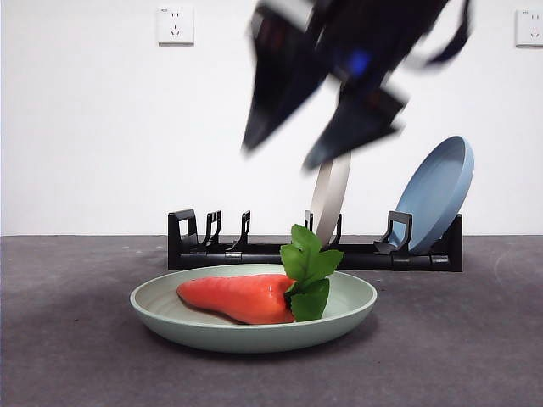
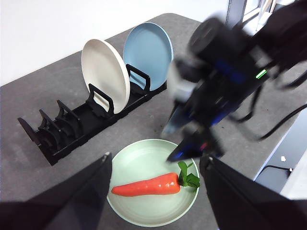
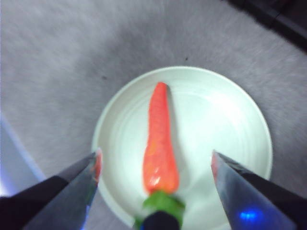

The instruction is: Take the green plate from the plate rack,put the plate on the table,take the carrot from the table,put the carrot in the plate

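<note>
On the worktop [image 1: 76, 339], the carrot [image 1: 237, 297] lies flat inside the green plate [image 1: 170, 318], its long axis across the front view, leaves toward the right. The rack [image 2: 72, 124] holds two plates, one cream [image 2: 103, 72] and one blue [image 2: 148, 48]. Right gripper [image 1: 293, 157] hangs above the carrot, jaws spread, empty. Left gripper [image 2: 156, 179] is higher, jaws also apart.

Right hand [image 1: 293, 144]: hanging mid-air, blurred, jaws spread wide, gripping nothing.
Left hand [image 2: 156, 182]: hanging high, jaws parted, gripping nothing.
Right arm [image 2: 240, 72]: reaching in from above, tilting downward.
</note>
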`<state>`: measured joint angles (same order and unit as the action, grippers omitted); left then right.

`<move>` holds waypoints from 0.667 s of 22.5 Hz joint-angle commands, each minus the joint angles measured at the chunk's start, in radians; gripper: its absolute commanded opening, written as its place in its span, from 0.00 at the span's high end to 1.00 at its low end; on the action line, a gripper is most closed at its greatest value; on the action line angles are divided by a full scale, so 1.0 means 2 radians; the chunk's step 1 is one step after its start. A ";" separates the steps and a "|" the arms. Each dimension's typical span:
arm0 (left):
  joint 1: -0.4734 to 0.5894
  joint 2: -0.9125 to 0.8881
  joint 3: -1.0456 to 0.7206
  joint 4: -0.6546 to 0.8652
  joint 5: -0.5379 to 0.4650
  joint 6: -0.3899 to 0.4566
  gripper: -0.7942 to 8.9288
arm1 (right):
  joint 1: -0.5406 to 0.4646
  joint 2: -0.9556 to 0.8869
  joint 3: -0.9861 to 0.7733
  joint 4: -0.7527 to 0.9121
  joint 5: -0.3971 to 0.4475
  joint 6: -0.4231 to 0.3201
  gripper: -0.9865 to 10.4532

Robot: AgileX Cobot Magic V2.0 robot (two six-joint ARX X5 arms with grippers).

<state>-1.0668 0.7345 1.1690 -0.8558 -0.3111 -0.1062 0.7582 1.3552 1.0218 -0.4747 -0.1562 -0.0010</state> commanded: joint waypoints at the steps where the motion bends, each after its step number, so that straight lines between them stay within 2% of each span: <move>1: 0.001 -0.001 0.000 -0.008 0.000 -0.003 0.60 | 0.002 -0.058 -0.001 -0.063 -0.006 0.032 0.58; 6: 0.001 -0.001 0.000 -0.038 0.002 -0.003 0.60 | 0.002 -0.140 -0.001 -0.198 -0.027 0.064 0.59; 10: 0.001 -0.001 0.000 -0.060 0.003 -0.003 0.61 | 0.002 -0.182 -0.001 -0.289 -0.027 0.064 0.59; 11: 0.001 -0.001 0.000 -0.064 0.003 -0.003 0.64 | 0.002 -0.187 -0.001 -0.304 -0.027 0.064 0.59; 12: 0.001 -0.001 0.000 -0.068 0.003 -0.003 0.70 | 0.002 -0.193 -0.001 -0.319 -0.027 0.064 0.64; 15: 0.001 -0.001 0.000 -0.077 0.003 -0.003 0.87 | 0.002 -0.205 -0.001 -0.345 -0.027 0.063 0.91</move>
<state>-1.0668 0.7345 1.1690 -1.0107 -0.3042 -0.1062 0.7597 0.9462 1.0218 -1.1694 -0.2092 0.1173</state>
